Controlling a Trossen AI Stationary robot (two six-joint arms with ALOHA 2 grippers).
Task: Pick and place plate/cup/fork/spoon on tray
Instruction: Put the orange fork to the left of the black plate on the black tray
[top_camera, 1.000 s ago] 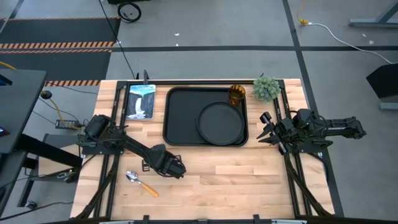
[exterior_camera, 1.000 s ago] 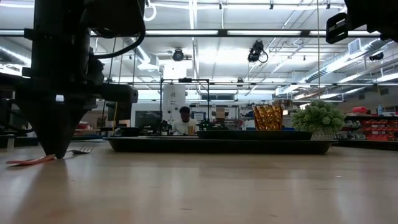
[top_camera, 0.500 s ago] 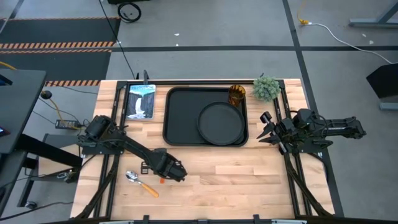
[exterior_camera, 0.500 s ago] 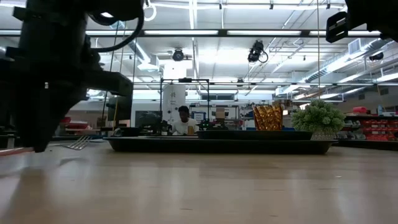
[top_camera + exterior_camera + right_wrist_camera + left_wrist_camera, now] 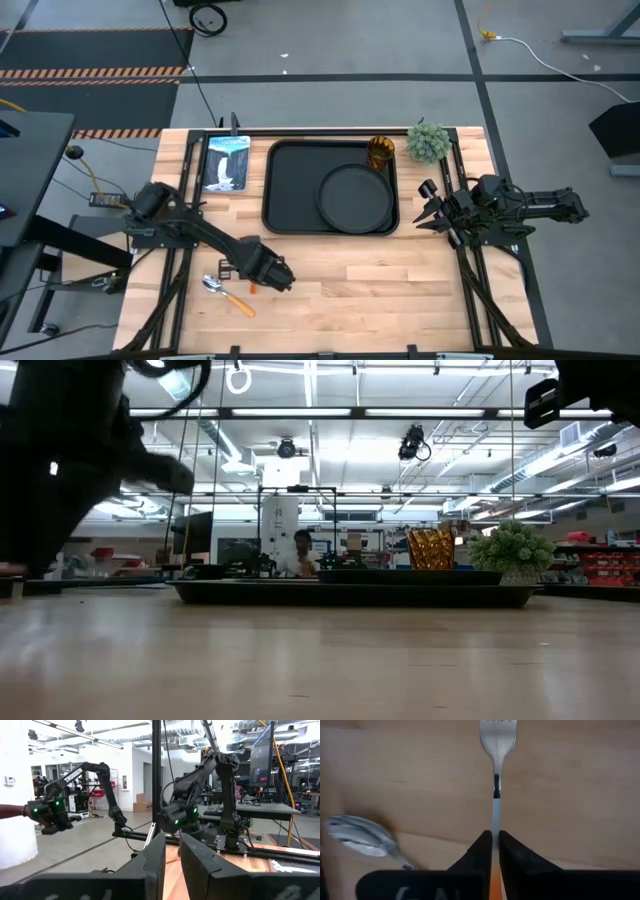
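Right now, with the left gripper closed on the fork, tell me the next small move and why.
Probably lift the fork a little higher before carrying it toward the tray. The left gripper pinches its handle, tines pointing forward, and the spoon lies close beside it, while the tray's raised rim must be cleared.

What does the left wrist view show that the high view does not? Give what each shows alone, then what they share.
Left wrist view only: the left end effector is shut on the fork, its fingers clamping the handle, tines pointing away.

High view only: the plate and cup sit on the tray; the right end effector waits beside the tray.

Both: the spoon lying on the table near the left end effector.
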